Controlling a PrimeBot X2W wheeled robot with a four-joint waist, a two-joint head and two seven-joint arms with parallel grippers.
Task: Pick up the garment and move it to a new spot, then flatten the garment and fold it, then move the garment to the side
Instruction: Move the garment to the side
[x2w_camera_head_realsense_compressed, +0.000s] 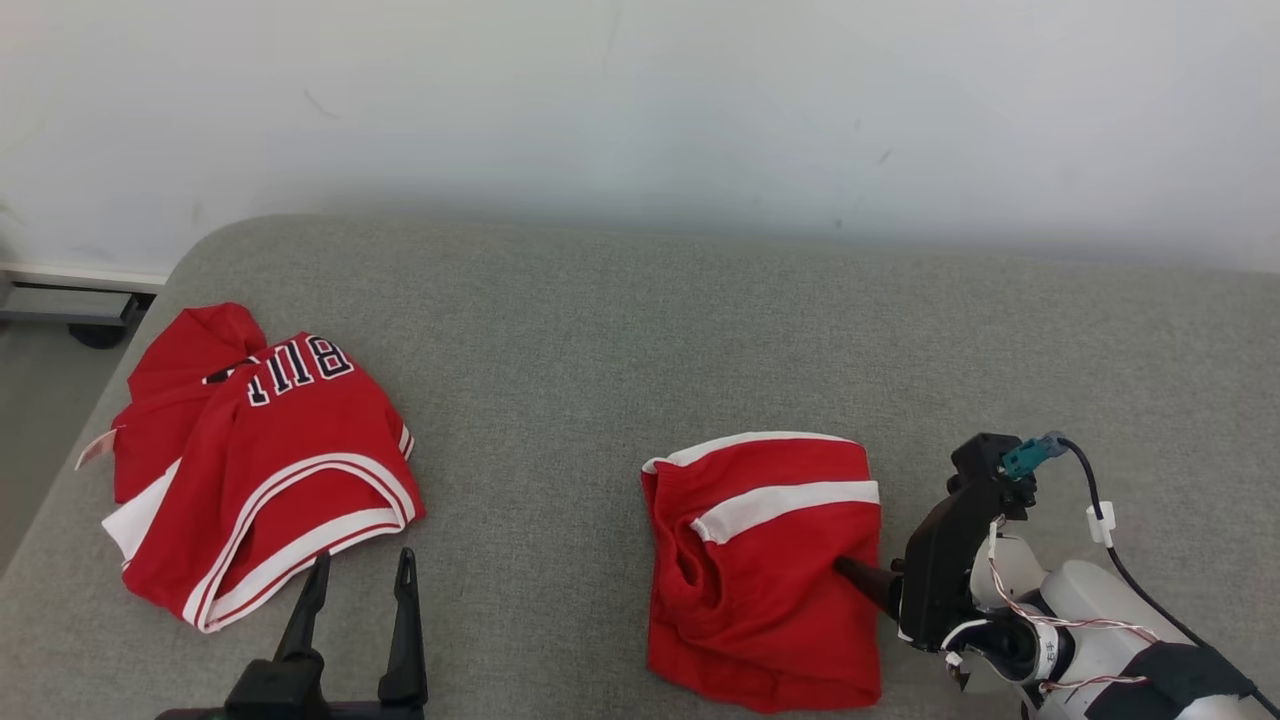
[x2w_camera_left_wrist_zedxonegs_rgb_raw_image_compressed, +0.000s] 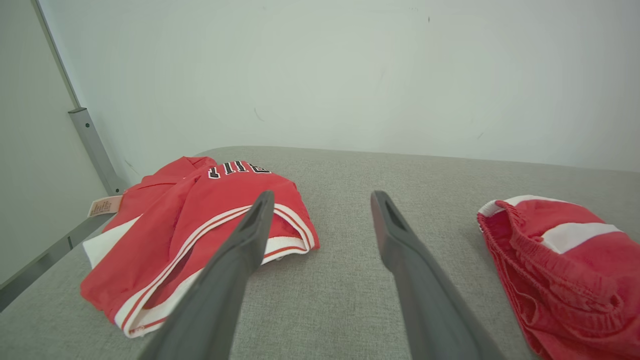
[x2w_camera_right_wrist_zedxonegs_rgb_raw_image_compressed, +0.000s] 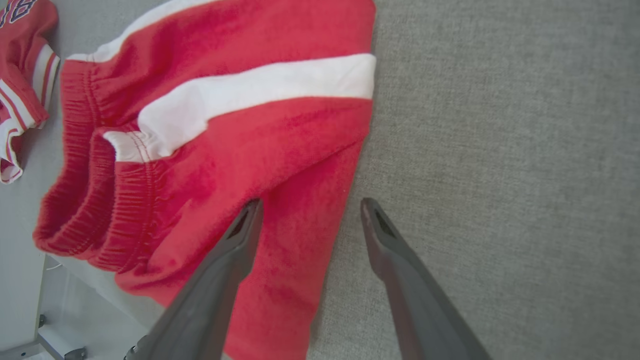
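While the folded red shorts (x2w_camera_head_realsense_compressed: 765, 570) lie on the grey cushion (x2w_camera_head_realsense_compressed: 560, 350) toward the robot's right, the right gripper (x2w_camera_right_wrist_zedxonegs_rgb_raw_image_compressed: 310, 202) hangs spread wide at their edge, one finger above red cloth, the other above bare cushion, gripping nothing. Well apart, at the cushion's left end, sits a red jersey (x2w_camera_head_realsense_compressed: 260, 470) with white trim. Just beside its near hem the left gripper (x2w_camera_head_realsense_compressed: 363, 553) stands open too, empty. Behind runs a pale wall (x2w_camera_head_realsense_compressed: 640, 90).

Grey fabric cushion (x2w_camera_head_realsense_compressed: 600, 330), plain white wall (x2w_camera_head_realsense_compressed: 640, 100) behind, grey floor (x2w_camera_head_realsense_compressed: 40, 420) at left, soft even light
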